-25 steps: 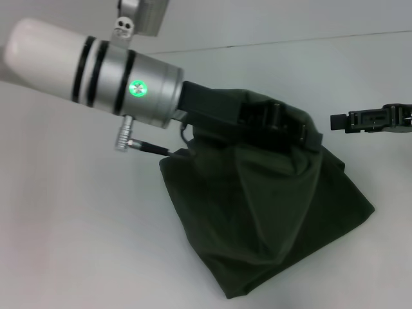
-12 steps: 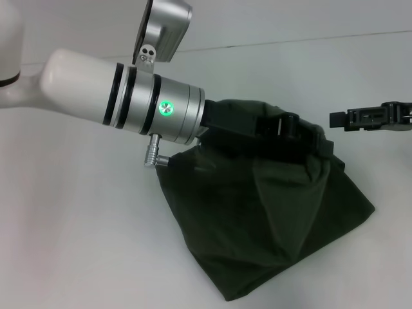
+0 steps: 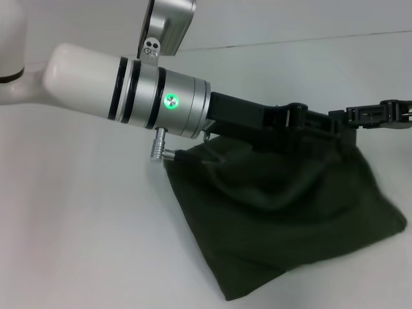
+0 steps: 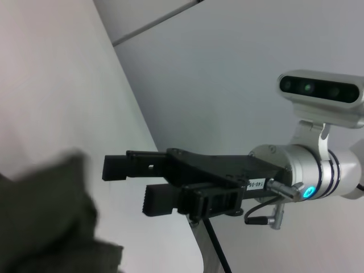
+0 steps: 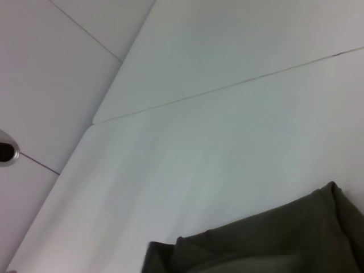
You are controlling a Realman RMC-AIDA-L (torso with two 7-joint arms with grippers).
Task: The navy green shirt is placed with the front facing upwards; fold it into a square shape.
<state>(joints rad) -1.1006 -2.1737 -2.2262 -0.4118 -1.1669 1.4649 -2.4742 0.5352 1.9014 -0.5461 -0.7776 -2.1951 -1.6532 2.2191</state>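
A: Where is the dark olive-green cotton shirt (image 3: pixel 283 225)?

B: It lies as a folded, rumpled bundle on the pale white table (image 3: pixel 84 244), right under the left gripper (image 3: pixel 322 122). No print shows, only plain green cloth.

A: And that black left gripper?

B: It reaches across from the white-and-silver arm, over the bundle's far edge. Its tip blends into the dark fabric and the other gripper behind it, so I cannot tell how its jaws stand or whether it has hold of cloth.

A: The right one?

B: The black right gripper (image 4: pixel 128 185) hangs just beyond the left gripper's tip, clear of the cloth. In the left wrist view its two fingers (image 4: pixel 116 168) stand parted with nothing between them, a corner of the shirt just beside them.
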